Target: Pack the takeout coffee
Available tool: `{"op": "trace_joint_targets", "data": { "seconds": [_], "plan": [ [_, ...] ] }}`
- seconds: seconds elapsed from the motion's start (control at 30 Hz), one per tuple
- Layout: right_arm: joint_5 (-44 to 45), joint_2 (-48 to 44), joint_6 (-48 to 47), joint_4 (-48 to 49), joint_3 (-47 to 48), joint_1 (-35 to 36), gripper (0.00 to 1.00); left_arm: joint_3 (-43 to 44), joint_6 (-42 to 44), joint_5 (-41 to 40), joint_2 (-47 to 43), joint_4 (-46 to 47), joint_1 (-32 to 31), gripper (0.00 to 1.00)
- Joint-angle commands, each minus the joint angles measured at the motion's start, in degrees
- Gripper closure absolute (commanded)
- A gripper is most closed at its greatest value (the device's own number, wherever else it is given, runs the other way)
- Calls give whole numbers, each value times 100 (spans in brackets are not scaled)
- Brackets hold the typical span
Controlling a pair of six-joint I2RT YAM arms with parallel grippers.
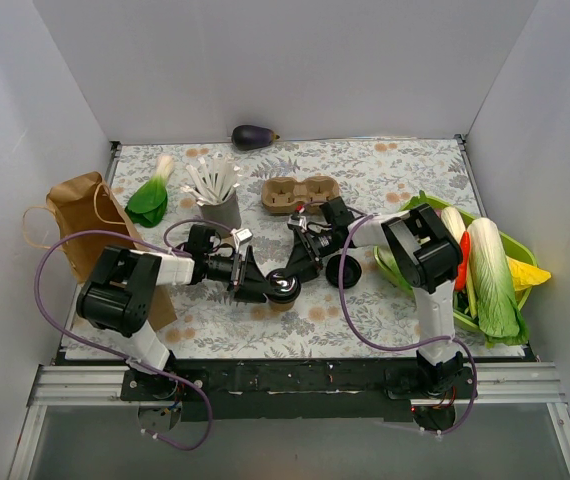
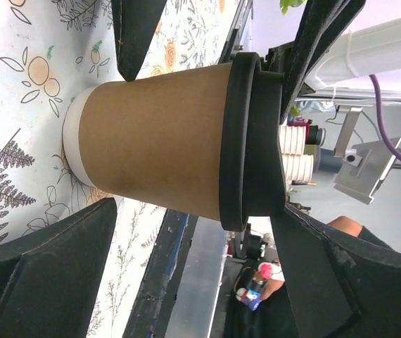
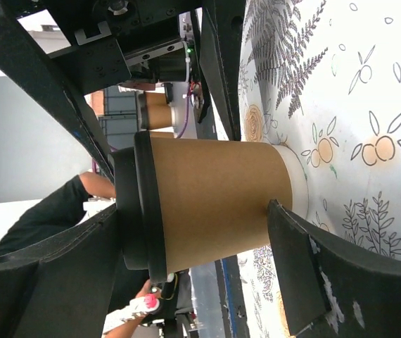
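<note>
Coffee cup [image 1: 283,290], brown paper with a black lid, is seen upright on the flower-print table [image 1: 385,320], just below centre of the top view. It is flanked on both sides. The left end effector [image 1: 255,280] is laid in from the left, and the right end effector [image 1: 300,265] from the upper right. Both are held low and close to the cup.

In both wrist views the cup fills the middle of the frame, and its white base is set on the table. The fingers [image 2: 53,282] of the left end effector are spread wide. The right one's fingers [image 3: 313,282] are also spread wide. Whether either has a pinch on the cup, or contact with its wall, cannot be told.

The cardboard carrier [image 1: 300,193] is placed above centre, apart from the cup. A grey cup of white sticks [image 1: 220,205] is found to the carrier's left. A paper bag [image 1: 80,215] is at far left, and a green basket [image 1: 525,262] of vegetables at right.
</note>
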Motion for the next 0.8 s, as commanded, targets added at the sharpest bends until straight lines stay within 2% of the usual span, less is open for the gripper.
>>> {"op": "trace_joint_targets", "data": {
  "seconds": [0.0, 0.17, 0.33, 0.57, 0.7, 0.77],
  "plan": [
    [428, 449, 598, -126, -350, 53, 19, -178, -331, -1107, 317, 240, 150, 11],
    [384, 634, 747, -39, -394, 61, 20, -108, -314, -1195, 677, 82, 229, 12],
    [419, 652, 782, 49, -385, 79, 23, -152, -42, -1625, 950, -111, 229, 13],
    [674, 599, 387, -267, -78, 175, 24, -240, -138, -1854, 1196, -23, 212, 14],
    [463, 476, 54, -205, 238, 211, 24, -318, 90, -1205, 750, 317, 203, 13],
    [594, 318, -683, -634, 553, 220, 22, -468, 134, -906, 161, 652, 203, 12]
  ]
}}
